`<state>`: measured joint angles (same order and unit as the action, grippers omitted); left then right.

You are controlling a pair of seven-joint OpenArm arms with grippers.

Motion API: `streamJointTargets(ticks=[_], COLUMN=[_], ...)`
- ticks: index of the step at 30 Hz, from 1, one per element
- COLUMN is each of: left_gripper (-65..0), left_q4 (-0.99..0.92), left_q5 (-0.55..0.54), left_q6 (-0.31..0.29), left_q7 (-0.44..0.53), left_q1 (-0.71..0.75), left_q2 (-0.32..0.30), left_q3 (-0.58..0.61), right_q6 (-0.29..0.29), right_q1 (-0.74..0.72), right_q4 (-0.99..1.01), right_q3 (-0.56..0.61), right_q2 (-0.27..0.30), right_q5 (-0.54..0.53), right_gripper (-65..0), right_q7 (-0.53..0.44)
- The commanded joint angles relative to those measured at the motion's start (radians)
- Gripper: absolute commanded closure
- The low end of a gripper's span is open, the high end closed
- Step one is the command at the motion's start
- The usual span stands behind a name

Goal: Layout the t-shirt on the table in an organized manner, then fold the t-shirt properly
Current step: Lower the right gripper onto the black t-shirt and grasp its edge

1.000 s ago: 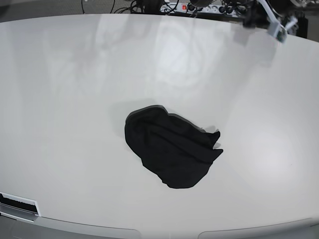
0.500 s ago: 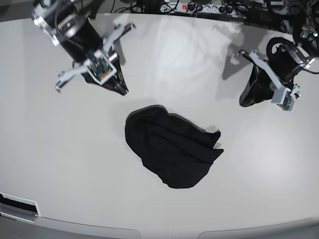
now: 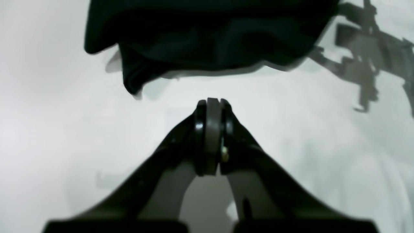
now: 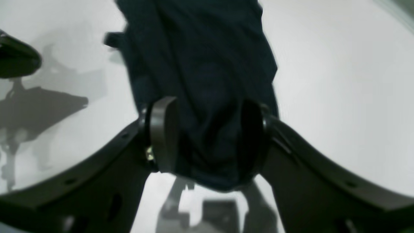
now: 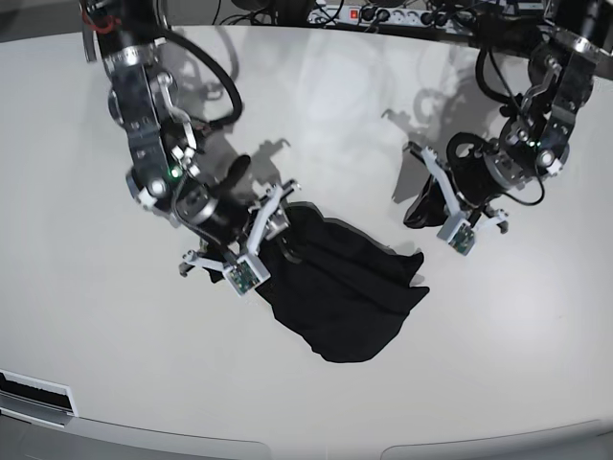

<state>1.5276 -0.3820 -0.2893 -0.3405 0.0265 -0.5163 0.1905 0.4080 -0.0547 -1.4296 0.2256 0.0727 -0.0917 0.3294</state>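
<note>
The black t-shirt (image 5: 345, 297) lies crumpled in a heap near the middle of the white table (image 5: 96, 335). My right gripper (image 5: 283, 240) is at the heap's left edge. In the right wrist view it (image 4: 208, 139) is open, its two fingers above the t-shirt (image 4: 200, 48), not yet around it. My left gripper (image 5: 412, 217) hovers just right of the heap, clear of it. The left wrist view shows it (image 3: 210, 103) shut and empty, the t-shirt (image 3: 210, 32) a short way ahead of its tips.
A power strip with cables (image 5: 383, 14) runs along the table's far edge. A small slotted fitting (image 5: 34, 393) sits at the front left corner. Bare tabletop surrounds the heap on all sides.
Both arms have come in from the back towards the shirt. The right gripper came down towards the heap's left edge and opened above the fabric. The left gripper moved closer, still shut.
</note>
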Motion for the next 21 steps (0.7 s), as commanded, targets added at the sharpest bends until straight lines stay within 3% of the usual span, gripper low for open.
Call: streamJointTargets(ticks=[1, 5, 6, 8, 9, 13, 17, 21], left_gripper=[0.0, 0.0, 0.0, 0.0, 0.0, 0.0, 0.0, 0.0], left_q4=[0.004, -0.01, -0.01, -0.01, -0.01, -0.01, -0.01, -0.01], left_q5=[-0.011, -0.011, -0.011, -0.01, -0.007, 0.056, 0.101, 0.101], left_q6=[0.001, 0.004, 0.004, 0.005, 0.004, 0.004, 0.004, 0.005], left_q7=[0.026, 0.026, 0.026, 0.026, 0.026, 0.026, 0.026, 0.026], left_q1=[-0.026, -0.05, -0.052, -0.053, -0.052, -0.052, -0.052, -0.052], left_q2=[-0.004, 0.006, 0.007, 0.005, 0.003, 0.003, 0.003, 0.004], left_q3=[-0.006, -0.006, -0.006, -0.006, -0.006, -0.006, -0.006, -0.006], right_q6=[0.001, 0.027, 0.027, 0.026, 0.025, 0.04, 0.064, 0.037], right_q1=[-0.05, -0.177, -0.203, -0.237, -0.246, -0.254, -0.247, -0.247], right_q4=[0.038, 0.283, 0.328, 0.361, 0.356, 0.212, -0.057, -0.268], right_q3=[-0.003, -0.003, -0.003, -0.003, -0.003, -0.003, -0.004, -0.004], right_q2=[-0.01, -0.043, -0.046, -0.047, -0.047, -0.04, -0.033, -0.033], right_q5=[-0.013, -0.013, -0.013, -0.013, -0.013, -0.025, -0.123, -0.148], right_gripper=[-33.0, -30.1, -24.0, -5.3, 0.0, 0.0, 0.0, 0.0], right_q7=[-0.021, -0.017, -0.012, -0.011, -0.011, 0.006, 0.141, 0.236])
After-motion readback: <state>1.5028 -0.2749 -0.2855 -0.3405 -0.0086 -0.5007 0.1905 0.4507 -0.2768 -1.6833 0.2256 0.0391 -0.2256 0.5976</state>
